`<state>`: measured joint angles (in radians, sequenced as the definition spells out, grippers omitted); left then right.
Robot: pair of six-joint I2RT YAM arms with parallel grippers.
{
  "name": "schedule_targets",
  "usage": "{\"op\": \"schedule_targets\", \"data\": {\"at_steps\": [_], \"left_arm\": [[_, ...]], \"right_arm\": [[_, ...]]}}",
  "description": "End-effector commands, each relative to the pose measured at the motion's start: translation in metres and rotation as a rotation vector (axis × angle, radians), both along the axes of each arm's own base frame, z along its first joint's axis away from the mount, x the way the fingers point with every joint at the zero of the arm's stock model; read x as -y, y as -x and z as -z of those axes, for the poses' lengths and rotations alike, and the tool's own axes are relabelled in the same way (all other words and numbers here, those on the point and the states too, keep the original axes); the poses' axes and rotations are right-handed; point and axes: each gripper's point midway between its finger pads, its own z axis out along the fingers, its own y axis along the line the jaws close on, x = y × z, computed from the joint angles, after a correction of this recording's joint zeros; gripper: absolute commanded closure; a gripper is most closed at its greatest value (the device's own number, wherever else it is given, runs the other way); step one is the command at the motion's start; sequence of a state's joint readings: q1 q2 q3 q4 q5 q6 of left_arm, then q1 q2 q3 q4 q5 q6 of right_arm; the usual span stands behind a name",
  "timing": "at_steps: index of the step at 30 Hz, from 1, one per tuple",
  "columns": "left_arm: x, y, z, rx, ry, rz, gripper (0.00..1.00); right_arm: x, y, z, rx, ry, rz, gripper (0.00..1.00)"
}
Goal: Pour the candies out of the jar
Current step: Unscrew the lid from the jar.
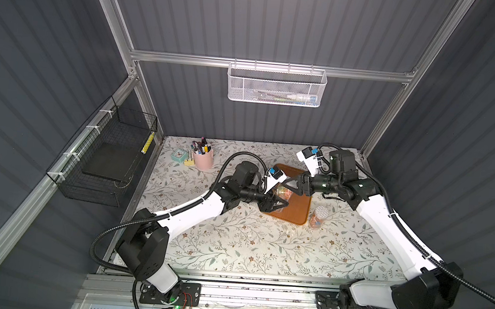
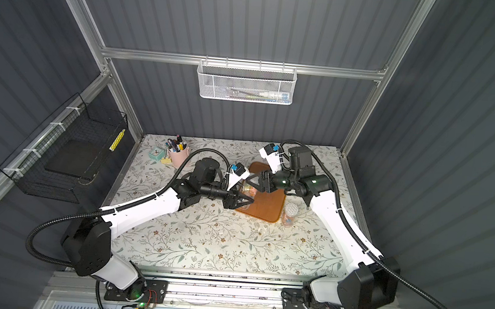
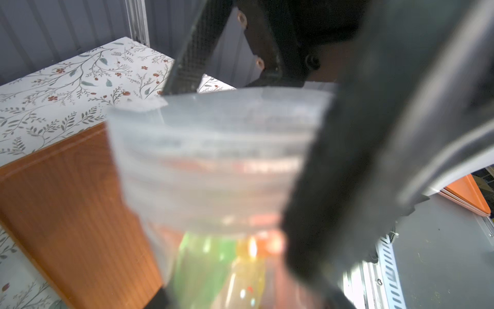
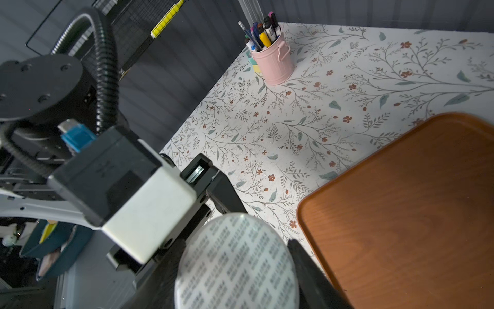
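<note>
A clear jar (image 1: 281, 195) hangs over the left edge of the brown tray (image 1: 298, 208), and my left gripper (image 1: 280, 203) is shut on its body. Through the jar's wall (image 3: 213, 267) in the left wrist view the candies (image 3: 248, 251) show only as blurred green, yellow and orange shapes. The jar's ribbed translucent lid (image 3: 213, 149) has a white printed top (image 4: 235, 256). My right gripper (image 4: 238, 278) is shut on that lid, one black finger on each side. In both top views the two grippers meet at the jar (image 2: 247, 190).
A second lidded jar (image 1: 317, 218) stands on the floral table just right of the tray. A pink pen cup (image 1: 202, 157), a small clock (image 1: 179, 156) and a yellow item sit at the back left. A black wire basket (image 1: 102, 161) hangs on the left wall.
</note>
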<state>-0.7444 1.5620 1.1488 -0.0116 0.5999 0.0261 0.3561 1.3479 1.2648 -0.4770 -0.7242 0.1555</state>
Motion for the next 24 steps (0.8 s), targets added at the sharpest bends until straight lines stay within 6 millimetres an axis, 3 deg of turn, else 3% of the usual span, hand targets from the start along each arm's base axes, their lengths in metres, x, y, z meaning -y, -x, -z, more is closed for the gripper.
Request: {"op": "schedule_targets", "data": {"at_steps": [1,10,13,20,24], "left_arm": [[0.001,0.006,-0.023,0.081,0.021,0.028,1.00],[0.003,0.009,-0.019,0.066,0.029,0.054,1.00],[0.002,0.009,-0.020,0.070,0.033,0.048,1.00],[0.004,0.005,-0.021,0.074,0.034,0.043,1.00],[0.005,0.003,-0.022,0.080,0.034,0.037,1.00]], "right_arm": [[0.006,-0.018,-0.013,-0.052,-0.105,0.129,0.48],[0.006,-0.018,-0.028,-0.004,-0.088,0.108,0.42],[0.005,-0.015,-0.023,-0.031,-0.081,0.104,0.40],[0.005,-0.012,-0.024,-0.020,-0.060,0.118,0.26],[0.008,-0.012,-0.021,-0.023,-0.035,0.134,0.27]]}}
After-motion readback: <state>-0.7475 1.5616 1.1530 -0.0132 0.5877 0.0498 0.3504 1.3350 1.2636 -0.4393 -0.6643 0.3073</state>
